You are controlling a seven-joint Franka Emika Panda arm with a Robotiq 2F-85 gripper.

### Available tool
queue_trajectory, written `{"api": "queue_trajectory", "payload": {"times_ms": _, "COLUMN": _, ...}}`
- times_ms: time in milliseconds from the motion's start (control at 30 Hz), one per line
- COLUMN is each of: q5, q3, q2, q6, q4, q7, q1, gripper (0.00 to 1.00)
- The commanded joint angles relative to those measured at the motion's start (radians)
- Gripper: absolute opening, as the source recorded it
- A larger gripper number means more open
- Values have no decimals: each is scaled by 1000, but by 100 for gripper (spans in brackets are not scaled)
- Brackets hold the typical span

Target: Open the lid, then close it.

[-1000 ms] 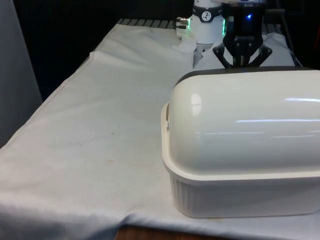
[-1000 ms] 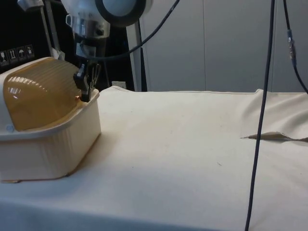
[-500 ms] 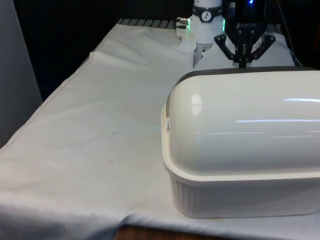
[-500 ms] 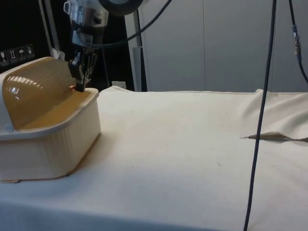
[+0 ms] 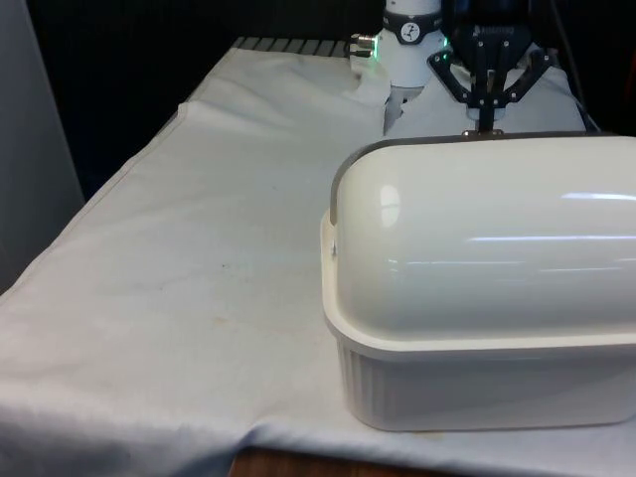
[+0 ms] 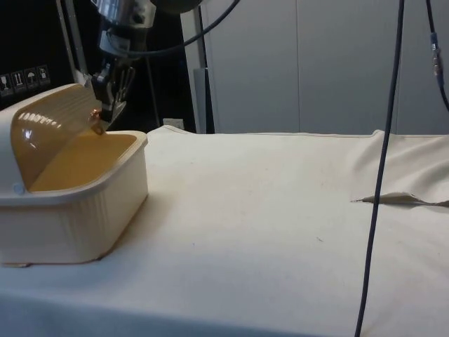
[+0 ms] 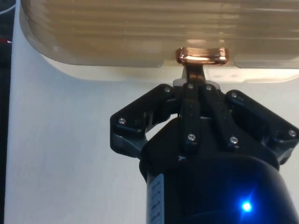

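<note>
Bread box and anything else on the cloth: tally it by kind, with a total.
Bread box base: 1
Roll-top lid, partly raised: 1
Copper handle on the lid, pushed up by the gripper: 1
Black cable hanging over the table: 1
Total: 4

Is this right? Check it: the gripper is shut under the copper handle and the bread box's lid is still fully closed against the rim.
Not quite. The gripper is shut under the copper handle, but the lid is not fully closed. The side view shows its front edge lifted off the rim of the bread box, with a gap open over the inside.
</note>
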Motion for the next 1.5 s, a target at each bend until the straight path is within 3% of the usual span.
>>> {"api": "queue_trajectory", "payload": {"times_ms": 0, "q5": 0, "q3": 0, "q2": 0, "q6": 4, "q4": 0, "q7": 1, "q1": 0, "gripper": 0}}
{"api": "queue_trajectory", "payload": {"times_ms": 33, "q5": -9, "q3": -6, "q2": -4, "q6": 17, "q4": -1, "q7": 12, "q1": 4, "gripper": 0}}
{"api": "queue_trajectory", "payload": {"times_ms": 700, "q5": -9, "q3": -15, "q2": -3, "q6": 111, "q4": 22, "q7": 27, "q1": 2, "gripper": 0}}
{"api": "queue_trajectory", "payload": {"times_ms": 1100, "q5": 0, "q3": -10, "q2": 1, "q6": 120, "q4": 48, "q7": 18, "q1": -2, "gripper": 0}}
{"api": "queue_trajectory", "payload": {"times_ms": 1467, "q5": -7, "q3": -17, "q2": 34, "q6": 159, "q4": 95, "q7": 28, "q1": 2, "gripper": 0}}
